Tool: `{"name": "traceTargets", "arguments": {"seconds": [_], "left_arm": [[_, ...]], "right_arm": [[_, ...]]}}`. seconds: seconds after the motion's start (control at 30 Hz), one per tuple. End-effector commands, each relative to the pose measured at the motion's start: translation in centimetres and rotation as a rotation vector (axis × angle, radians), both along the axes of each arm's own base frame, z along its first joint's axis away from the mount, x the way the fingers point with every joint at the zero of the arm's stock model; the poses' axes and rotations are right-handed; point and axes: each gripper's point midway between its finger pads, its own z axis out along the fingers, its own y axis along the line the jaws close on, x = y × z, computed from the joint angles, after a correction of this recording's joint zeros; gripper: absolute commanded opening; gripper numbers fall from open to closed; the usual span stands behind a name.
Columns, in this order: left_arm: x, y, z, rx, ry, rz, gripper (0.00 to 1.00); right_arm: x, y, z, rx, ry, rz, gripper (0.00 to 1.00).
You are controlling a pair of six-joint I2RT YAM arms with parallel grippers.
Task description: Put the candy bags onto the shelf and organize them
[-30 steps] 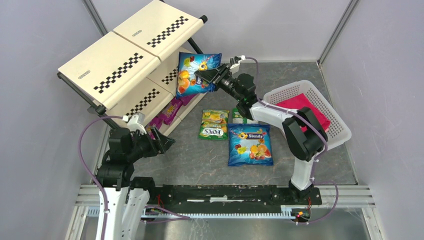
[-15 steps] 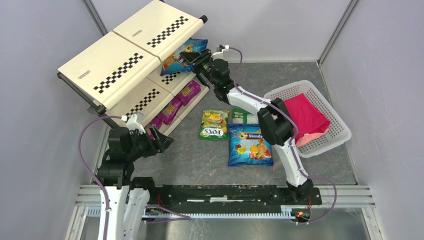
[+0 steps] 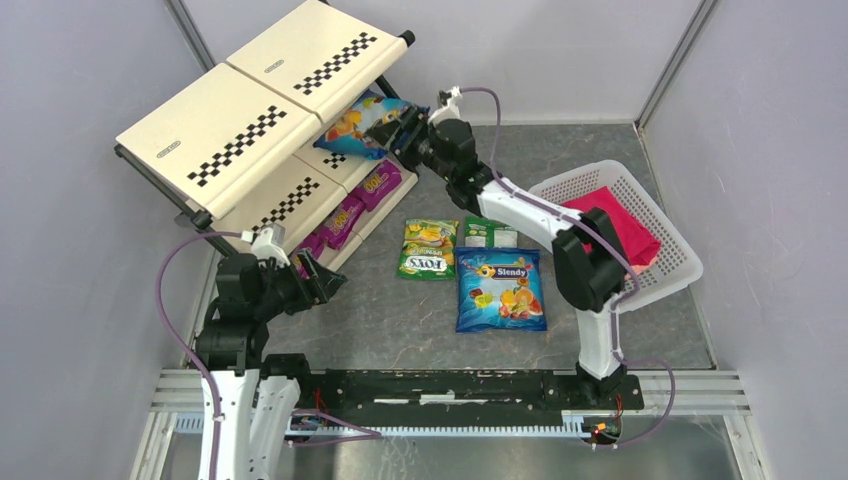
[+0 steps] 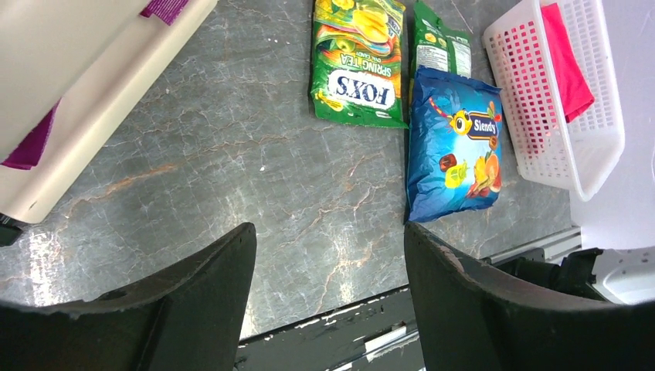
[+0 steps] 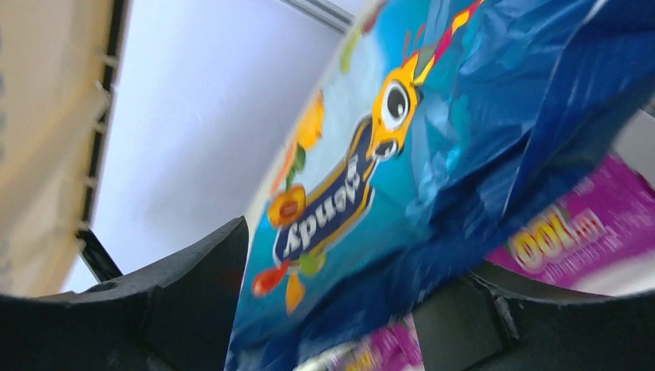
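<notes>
The right claw (image 3: 406,126), jaws spread, straddles the blue bag (image 3: 355,122) on the shelf (image 3: 240,130) middle tier, arm stretched far forward-left; left claw (image 3: 328,281) gapes empty

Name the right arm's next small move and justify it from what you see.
Probably draw the right gripper straight back from the shelf. Its jaws stand wide apart around the blue bag, which appears to rest on the middle tier above the purple bags, so backing out should leave it there.
</notes>
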Motion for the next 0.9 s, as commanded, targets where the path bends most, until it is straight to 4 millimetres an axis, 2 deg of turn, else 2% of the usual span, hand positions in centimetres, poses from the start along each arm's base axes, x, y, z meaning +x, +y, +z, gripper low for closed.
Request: {"name": "traceTargets", "arguments": {"seconds": [0.0,0.07,0.17,0.3,0.4,0.57,0.87], "left_arm": [[0.6,0.1,0.3,0.022,-0.042,-0.028,0.77],[0.7,0.1,0.2,0.021,-0.038,-0.031,0.77],[0.7,0.1,0.1,0.022,-0.034,-0.032,0.77],[0.7,0.1,0.2,0.023,-0.041,-0.03,0.77],[0.7,0.1,0.1,0.022,-0.034,-0.029,0.77],[0.8,0.0,-0.2,0.016,-0.016,-0.035,0.77],[0.8,0.1,-0.2,0.015,-0.017,-0.032,0.77]], "right_arm": [[-3.4,-3.1,3.0,-0.043,-0.104,0.035,0.78],[-3.5,-2.9,3.0,-0.035,-0.116,0.045,0.74],[-3.4,-2.0,2.8,-0.003,-0.109,0.081,0.56],[-3.1,-0.9,3.5,0.05,-0.122,0.101,0.39],[-2.6,-0.3,4.1,0.07,-0.14,0.092,0.32],[-1.1,1.0,4.0,0.096,-0.135,0.07,0.25],[1.2,3.3,4.1,0.11,-0.139,0.033,0.23]]}}
